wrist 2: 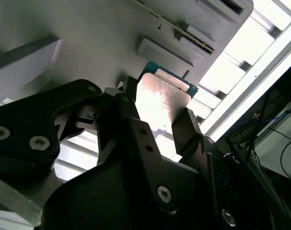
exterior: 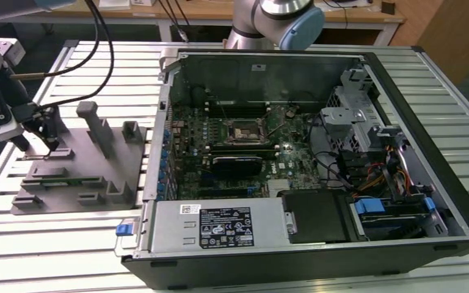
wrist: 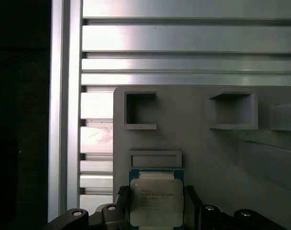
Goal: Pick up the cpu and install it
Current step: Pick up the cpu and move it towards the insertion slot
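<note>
We start at the gripper (wrist: pixel 156 216). In both wrist views it sits low over a grey fixture (wrist: pixel 207 153). Its two dark fingers (wrist 2: pixel 186 127) are drawn in narrow on the cpu (wrist: pixel 156 201), one against each of two opposite edges. The cpu lies flat between them, silvery top up with a thin green rim showing round it. It is just above the fixture's surface, and it has left that surface.

Just beside the cpu's free edge is a low rectangular block (wrist: pixel 155 158) moulded into the fixture. Further along the plate are two square pockets (wrist: pixel 140 111), well apart from each other.

In the exterior view the gripper (exterior: pixel 39 145) hangs over the fixture (exterior: pixel 63 183) at the exterior view's left. Grey posts (exterior: pixel 96 125) stand upright near it. The fixture rests on a slatted metal table (exterior: pixel 71 244).

Further off, toward the exterior view's right, an open computer case (exterior: pixel 454 183) lies on its side on the same table. Inside it the motherboard (exterior: pixel 292 152) faces up, with the square socket (exterior: pixel 241 131) near its middle. A grey power supply (exterior: pixel 218 226) fills the near corner. Beyond the case stands the arm's base (exterior: pixel 279 18).
</note>
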`<state>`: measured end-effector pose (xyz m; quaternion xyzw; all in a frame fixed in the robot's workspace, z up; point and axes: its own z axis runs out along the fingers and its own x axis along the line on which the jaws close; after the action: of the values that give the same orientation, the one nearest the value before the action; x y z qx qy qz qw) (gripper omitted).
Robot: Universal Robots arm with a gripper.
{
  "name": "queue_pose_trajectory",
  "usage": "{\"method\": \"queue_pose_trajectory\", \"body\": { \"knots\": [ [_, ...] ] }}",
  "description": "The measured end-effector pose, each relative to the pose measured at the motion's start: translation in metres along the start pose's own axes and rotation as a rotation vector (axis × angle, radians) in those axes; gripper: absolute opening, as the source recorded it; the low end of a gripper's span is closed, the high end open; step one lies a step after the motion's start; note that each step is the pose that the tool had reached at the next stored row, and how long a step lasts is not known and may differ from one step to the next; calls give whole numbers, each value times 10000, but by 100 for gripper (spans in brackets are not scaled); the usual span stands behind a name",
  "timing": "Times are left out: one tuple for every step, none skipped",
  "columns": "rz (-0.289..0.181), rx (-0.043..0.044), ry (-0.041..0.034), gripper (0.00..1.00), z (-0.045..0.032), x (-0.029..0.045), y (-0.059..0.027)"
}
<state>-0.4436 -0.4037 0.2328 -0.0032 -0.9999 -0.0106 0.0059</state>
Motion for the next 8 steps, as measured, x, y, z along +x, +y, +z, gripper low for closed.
{"method": "queue_pose_trajectory", "body": {
  "knots": [
    [0, 0, 0, 54, -14, 0, 0],
    [-1, 1, 0, 54, -31, 0, 1],
    [-1, 0, -3, 54, -47, 1, 1],
    [-1, 0, -6, 54, -62, 1, 1],
    [-1, 0, -8, 54, -82, 1, 2],
    [0, -2, -10, 54, -102, 1, 3],
    [0, -2, -11, 54, -125, 2, 3],
    [0, -3, -10, 54, -151, 2, 4]
  ]
}}
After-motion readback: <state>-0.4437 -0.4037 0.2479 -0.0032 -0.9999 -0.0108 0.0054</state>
